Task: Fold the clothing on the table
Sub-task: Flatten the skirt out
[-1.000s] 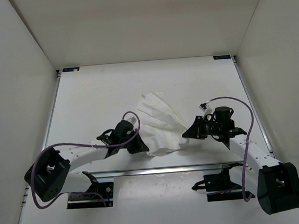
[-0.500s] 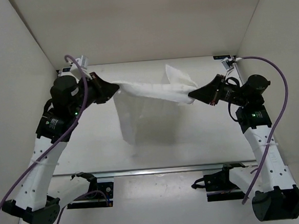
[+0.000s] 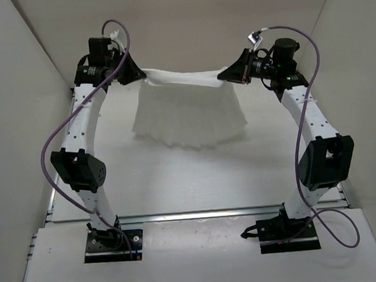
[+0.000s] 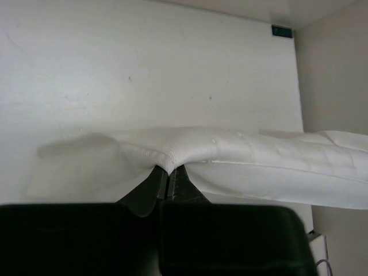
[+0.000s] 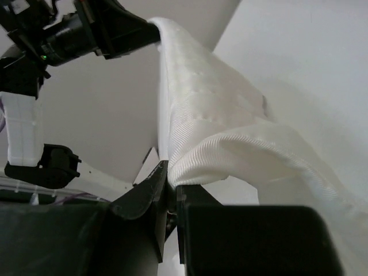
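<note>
the clothing hangs in the air over the far half of the bench, stretched wide between the two arms. its top edge is pulled into a nearly straight band, and the rest falls like a pleated curtain that flares wider toward a wavy lower hem. i can't tell from above whether that hem touches the bench. the left claw is pinched tight on the top left corner and the right claw on the top right corner. both are raised high, close to the back wall. in each wrist view the white fabric bunches right at the closed tips and runs away from them as a thick ribbed fold.
</note>
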